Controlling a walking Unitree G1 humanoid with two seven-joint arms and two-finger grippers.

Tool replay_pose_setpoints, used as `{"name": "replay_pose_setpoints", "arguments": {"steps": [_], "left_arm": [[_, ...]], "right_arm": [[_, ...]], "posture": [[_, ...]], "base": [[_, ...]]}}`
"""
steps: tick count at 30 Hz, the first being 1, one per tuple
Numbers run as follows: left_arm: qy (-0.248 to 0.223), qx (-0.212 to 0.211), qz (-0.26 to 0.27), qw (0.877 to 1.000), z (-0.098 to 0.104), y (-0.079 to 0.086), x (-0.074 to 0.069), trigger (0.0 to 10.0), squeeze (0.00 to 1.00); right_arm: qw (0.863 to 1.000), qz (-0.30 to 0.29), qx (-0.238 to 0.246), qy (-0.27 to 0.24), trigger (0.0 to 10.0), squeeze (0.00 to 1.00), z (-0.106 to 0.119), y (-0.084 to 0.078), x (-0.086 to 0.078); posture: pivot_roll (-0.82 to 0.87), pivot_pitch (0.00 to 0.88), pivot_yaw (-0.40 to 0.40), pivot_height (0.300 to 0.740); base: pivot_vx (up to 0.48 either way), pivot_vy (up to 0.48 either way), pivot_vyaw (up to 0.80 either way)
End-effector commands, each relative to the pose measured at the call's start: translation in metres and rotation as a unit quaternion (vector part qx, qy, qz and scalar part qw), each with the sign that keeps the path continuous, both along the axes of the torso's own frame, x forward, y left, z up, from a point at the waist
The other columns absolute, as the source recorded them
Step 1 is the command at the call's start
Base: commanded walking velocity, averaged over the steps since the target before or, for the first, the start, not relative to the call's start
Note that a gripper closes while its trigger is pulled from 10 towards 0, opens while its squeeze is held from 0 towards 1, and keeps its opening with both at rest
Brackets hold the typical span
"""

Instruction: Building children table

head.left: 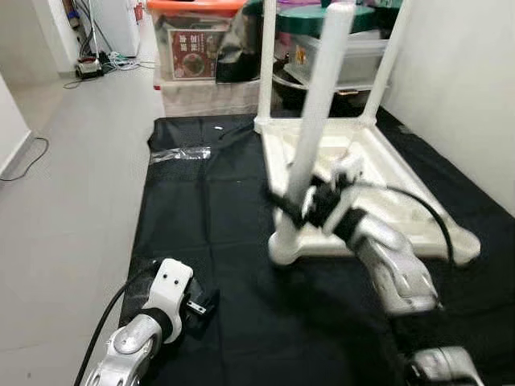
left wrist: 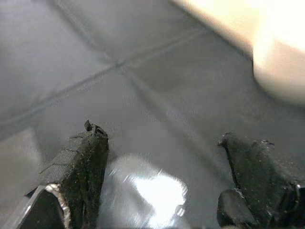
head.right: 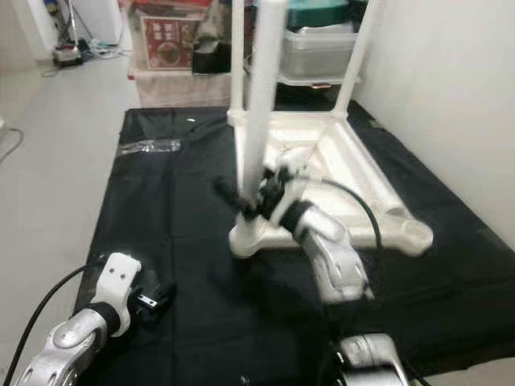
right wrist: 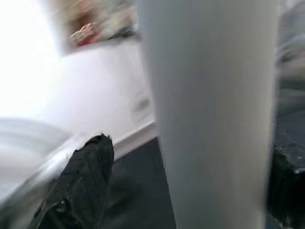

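A white children's table [head.left: 406, 211] lies upside down on a black mat [head.left: 209, 217], with three white legs standing up from it. My right gripper [head.left: 299, 205] is at the near left leg [head.left: 318, 104], low down by its socket. Its fingers [right wrist: 81, 181] straddle the leg [right wrist: 214, 119], open, with a gap showing on one side. My left gripper [head.left: 203, 305] rests low over the mat at the front left, open, fingers [left wrist: 83, 162] apart. Something pale and shiny [left wrist: 147, 191] lies blurred between them.
Two more legs [head.left: 267, 56] [head.left: 392, 48] rise at the table's far corners. Plastic storage boxes [head.left: 193, 48] stand behind the mat. A strip of clear tape lies on the mat's far left. A white wall [head.left: 475, 80] is close on the right; bare floor [head.left: 72, 185] is on the left.
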State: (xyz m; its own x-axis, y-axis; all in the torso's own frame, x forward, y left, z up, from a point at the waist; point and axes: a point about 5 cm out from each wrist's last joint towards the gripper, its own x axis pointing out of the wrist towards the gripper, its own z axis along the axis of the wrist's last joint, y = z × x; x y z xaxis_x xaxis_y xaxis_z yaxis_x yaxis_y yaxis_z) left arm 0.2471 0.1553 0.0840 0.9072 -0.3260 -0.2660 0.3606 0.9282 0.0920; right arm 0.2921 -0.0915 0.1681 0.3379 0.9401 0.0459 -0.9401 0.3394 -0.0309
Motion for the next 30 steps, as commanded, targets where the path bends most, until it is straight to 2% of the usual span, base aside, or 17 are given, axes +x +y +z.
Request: {"name": "replay_pose_setpoints", "arguments": {"steps": [1, 2, 3, 8, 9, 11, 12, 14, 15, 18, 19, 20, 22, 23, 26, 27, 30], "left_arm": [[0.002, 0.0, 0.006, 1.0, -0.001, 0.003, -0.004, 10.0, 0.0], [0.002, 0.0, 0.006, 1.0, -0.001, 0.003, -0.004, 10.0, 0.0], [0.002, 0.001, 0.008, 1.0, -0.002, 0.004, -0.005, 10.0, 0.0], [0.007, 0.005, 0.009, 1.0, -0.004, 0.007, -0.007, 10.0, 0.0], [0.009, 0.005, 0.004, 1.0, -0.004, 0.005, -0.006, 10.0, 0.0], [0.009, 0.005, 0.004, 1.0, -0.004, 0.005, -0.006, 10.0, 0.0], [0.008, 0.004, 0.001, 1.0, -0.004, 0.004, -0.005, 10.0, 0.0], [0.006, 0.004, 0.001, 1.0, -0.004, 0.003, -0.003, 10.0, 0.0], [0.006, 0.004, 0.001, 1.0, -0.004, 0.003, -0.003, 10.0, 0.0], [0.006, 0.004, 0.0, 1.0, -0.004, 0.003, -0.003, 10.0, 0.0], [0.006, 0.004, 0.0, 1.0, -0.004, 0.003, -0.003, 10.0, 0.0], [0.007, 0.005, 0.0, 1.0, -0.005, 0.002, -0.003, 10.0, 0.0], [0.007, 0.005, 0.0, 1.0, -0.005, 0.002, -0.003, 10.0, 0.0], [0.008, 0.003, -0.001, 1.0, -0.005, 0.0, -0.003, 10.0, 0.0], [0.008, 0.003, -0.003, 1.0, -0.005, 0.0, -0.003, 10.0, 0.0], [0.009, 0.003, -0.004, 1.0, -0.005, 0.0, -0.004, 10.0, 0.0], [0.009, 0.004, -0.003, 1.0, -0.006, 0.001, -0.004, 10.0, 0.0]], "right_arm": [[0.991, 0.129, -0.012, 0.029, 8.2, 0.0, -0.013, 0.028, -0.026], [0.991, 0.129, -0.012, 0.029, 8.2, 0.0, -0.013, 0.028, -0.026], [0.989, 0.144, -0.012, 0.034, 5.5, 0.0, -0.016, 0.028, -0.032], [0.985, 0.166, -0.01, 0.04, 4.5, 0.0, -0.021, 0.026, -0.037], [0.994, 0.104, 0.009, 0.029, 0.0, 0.0, -0.022, 0.024, -0.029], [0.994, 0.104, 0.009, 0.029, 0.0, 0.0, -0.022, 0.024, -0.029], [1.0, 0.013, 0.016, 0.02, 0.0, 0.0, -0.023, 0.024, -0.014], [0.966, -0.259, 0.007, 0.023, 0.0, 0.0, -0.033, 0.008, 0.025], [0.966, -0.259, 0.007, 0.023, 0.0, 0.0, -0.033, 0.008, 0.025], [0.764, -0.633, -0.078, 0.095, 0.0, 0.0, -0.061, -0.066, 0.042], [0.764, -0.633, -0.078, 0.095, 0.0, 0.0, -0.061, -0.066, 0.042], [0.719, -0.68, -0.101, 0.106, 0.0, 0.0, -0.068, -0.081, 0.036], [0.714, -0.682, -0.109, 0.115, 0.0, 0.0, -0.073, -0.082, 0.03], [0.728, -0.667, -0.107, 0.12, 2.9, 0.0, -0.074, -0.075, 0.026], [0.74, -0.654, -0.104, 0.12, 2.9, 0.0, -0.075, -0.068, 0.024], [0.762, -0.632, -0.085, 0.112, 10.0, 0.0, -0.072, -0.054, 0.026], [0.776, -0.617, -0.072, 0.108, 10.0, 0.0, -0.07, -0.045, 0.028]], "posture": [[0.13, 0.0, -0.084, 0.74], [0.13, 0.0, -0.084, 0.74], [0.13, 0.0, -0.084, 0.74], [0.12, 0.0, -0.075, 0.74], [0.11, 0.0, -0.071, 0.74], [0.11, 0.0, -0.071, 0.74], [0.11, 0.0, -0.071, 0.74], [0.1, 0.0, -0.068, 0.74], [0.1, 0.0, -0.068, 0.74], [0.09, 0.0, -0.066, 0.74], [0.09, 0.0, -0.066, 0.74], [0.09, 0.0, -0.065, 0.74], [0.09, 0.0, -0.056, 0.74], [0.09, 0.0, -0.054, 0.74], [0.09, 0.0, -0.054, 0.74], [0.09, 0.0, -0.06, 0.74], [0.1, 0.0, -0.062, 0.74]], "base": [[0.0, 0.0, 0.0], [0.0, 0.0, 0.0], [0.0, 0.0, 0.0], [0.0, 0.0, 0.0], [0.0, 0.0, 0.0], [0.0, 0.0, 0.0], [0.0, 0.0, 0.0], [0.0, 0.0, 0.0], [0.0, 0.0, 0.0], [0.0, 0.0, 0.0], [0.0, 0.0, 0.0], [0.0, 0.0, 0.0], [0.0, 0.0, 0.0], [0.0, 0.0, 0.0], [0.0, 0.0, 0.0], [0.0, 0.0, 0.0], [0.0, 0.0, 0.0]]}}
